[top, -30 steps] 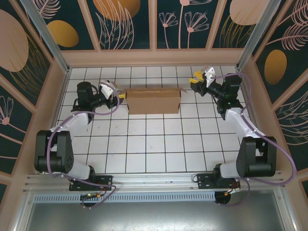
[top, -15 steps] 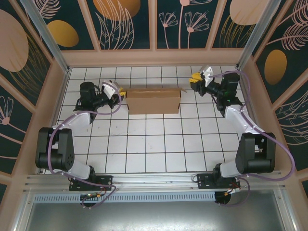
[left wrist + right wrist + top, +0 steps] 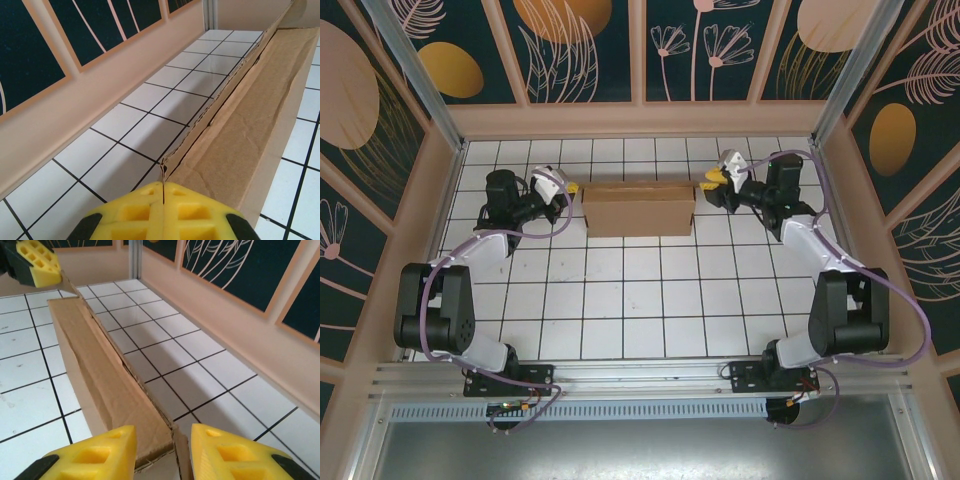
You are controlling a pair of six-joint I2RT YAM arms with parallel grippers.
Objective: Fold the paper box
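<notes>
Cardboard, plain brown and faintly wrinkled, makes up the paper box (image 3: 638,208). It stands raised and rectangular on the white tiled counter (image 3: 640,300), toward the far side, its long edge running across between the two arms. A thin, ragged die-cut rim runs along its far wall. The left fingers (image 3: 132,214) are pressed together, pinching the corner of that rim at the box's left end. The right fingers (image 3: 95,456) are spread, straddling the right end, with a flap edge standing in the gap.
</notes>
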